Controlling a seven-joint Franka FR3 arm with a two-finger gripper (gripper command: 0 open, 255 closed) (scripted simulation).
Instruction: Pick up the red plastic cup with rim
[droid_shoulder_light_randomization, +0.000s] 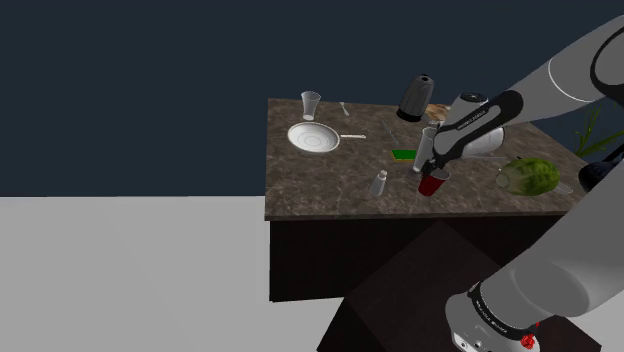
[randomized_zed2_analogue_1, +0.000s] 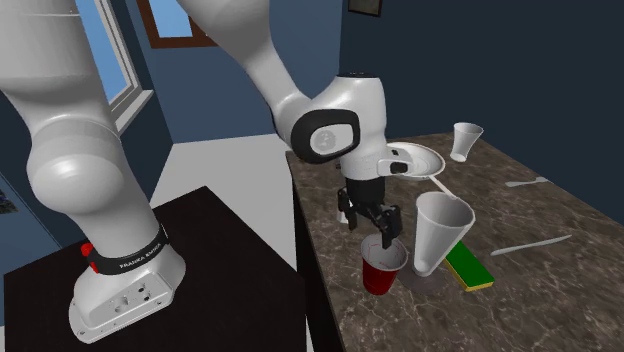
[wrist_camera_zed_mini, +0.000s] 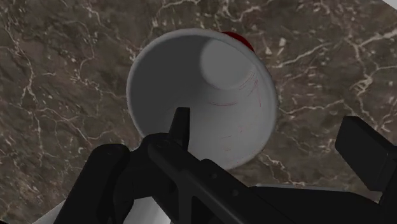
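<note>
Fingers apart, the black gripper (randomized_zed2_analogue_1: 372, 222) hangs directly over the red cup (randomized_zed2_analogue_1: 382, 266), its tips at about the level of the rim. The cup stands upright on the stone counter (randomized_zed2_analogue_1: 560, 290), near the edge closest to the robot's stand. A taller white cup (randomized_zed2_analogue_1: 440, 232) is just beside it, and a flat green object (randomized_zed2_analogue_1: 468, 266) lies behind that. In the wrist view one finger (wrist_camera_zed_mini: 181, 121) lines up over the cup's pale inside while the other sits outside the wall, so the jaws straddle one side of the rim without touching it. I judge this to be the end of the approach, with the grasp not yet made. The next move calls for a short drop, closing on the wall, then a straight lift that keeps clear of the white cup.
</note>
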